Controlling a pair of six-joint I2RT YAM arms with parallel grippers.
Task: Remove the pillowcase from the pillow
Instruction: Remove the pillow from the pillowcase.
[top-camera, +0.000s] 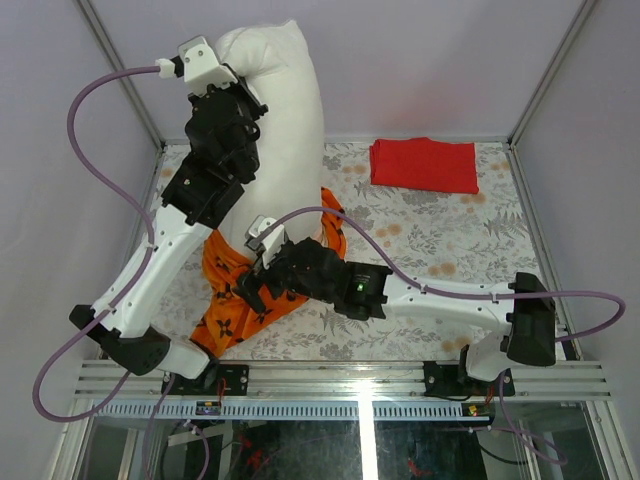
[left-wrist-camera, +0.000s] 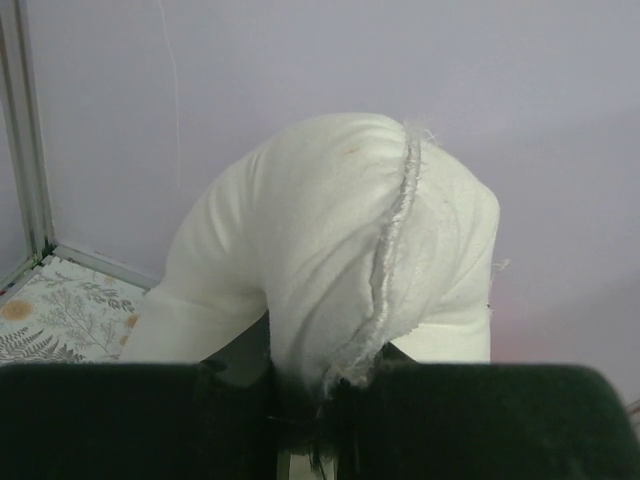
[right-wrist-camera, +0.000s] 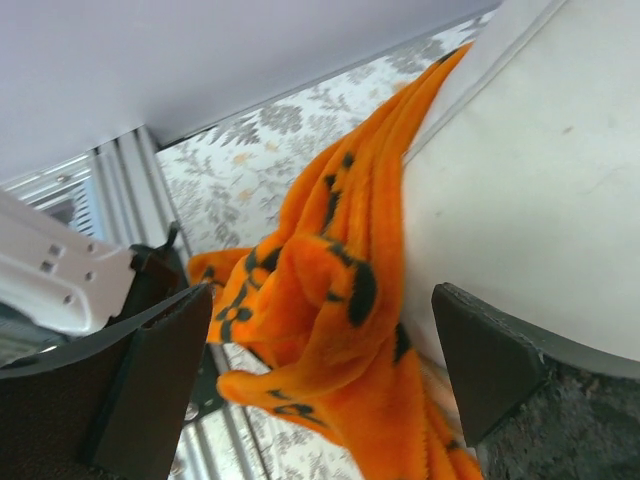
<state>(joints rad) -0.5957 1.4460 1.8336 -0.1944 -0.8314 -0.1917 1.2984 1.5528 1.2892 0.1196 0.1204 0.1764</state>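
Observation:
The white pillow hangs upright, lifted by its top corner. My left gripper is shut on that corner; in the left wrist view the seam of the pillow runs down into the closed jaws of the left gripper. The orange pillowcase with black motifs is bunched around the pillow's bottom end on the table. My right gripper is open over the bunched fabric; in the right wrist view the pillowcase lies between the spread fingers of the right gripper, beside the pillow.
A folded red cloth lies at the back right of the floral table covering. Metal frame posts stand at the table's back corners, and a rail runs along the near edge. Purple cables loop from both arms.

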